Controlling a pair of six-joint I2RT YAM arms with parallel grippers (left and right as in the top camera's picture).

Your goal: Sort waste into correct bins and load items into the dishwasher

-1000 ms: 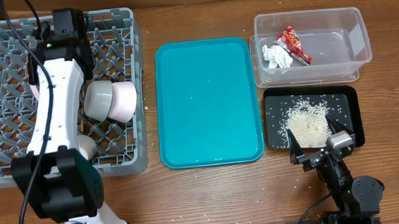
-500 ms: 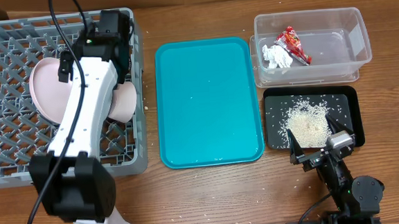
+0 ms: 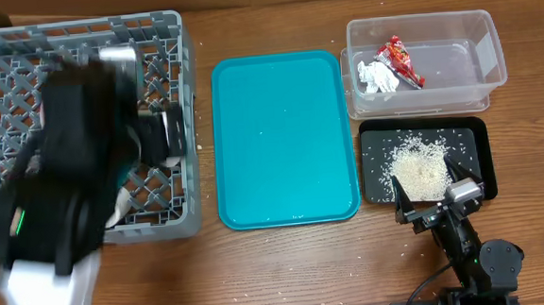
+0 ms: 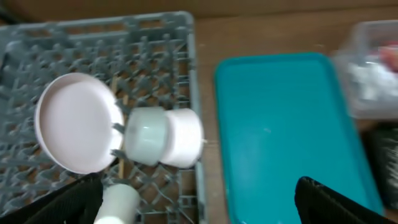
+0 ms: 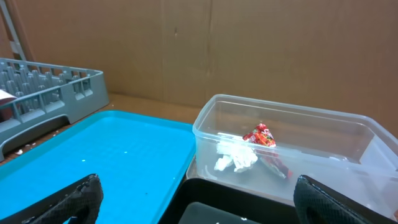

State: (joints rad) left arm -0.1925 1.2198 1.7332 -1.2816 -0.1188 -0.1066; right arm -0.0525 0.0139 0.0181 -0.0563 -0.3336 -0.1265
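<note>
Grey lattice first: the dish rack (image 4: 191, 93) holds the large plate (image 4: 78, 123), which seems to lean on edge. Just beside it the grey-rimmed bowl (image 4: 146, 135) lies on its side against a second white bowl (image 4: 183, 138). The small cup (image 4: 118, 202) lies nearer the camera. We cannot pick out the chopsticks with any certainty.

Waste: the red wrapper (image 3: 399, 60) and the tissue (image 3: 376, 77) sit in the clear tub (image 3: 487, 35). The rice (image 3: 420, 167) is heaped in the black tray (image 3: 470, 136). The teal tray (image 3: 285, 137) is bare apart from a few pale specks.

Grippers: the left gripper (image 4: 196, 190) hangs above the rack with its fingers spread wide and nothing between them. Its arm is a blur in the overhead view. The right gripper (image 5: 196, 199) is spread just as wide and empty, low over the near end of the black tray and facing the tub.

Our reading: sorting and loading look close to done, and the step in hand is getting the left arm clear of the rack.

How to do it well:
- Rise straight up before swinging sideways, so neither finger clips the leaning plate or rolls the bowls.
- Keep the fingers spread until they are above the rack wall.
- Watch the arm's cable near the rack rim, where it could snag.
- Leave the right arm parked so the rice stays undisturbed.
</note>
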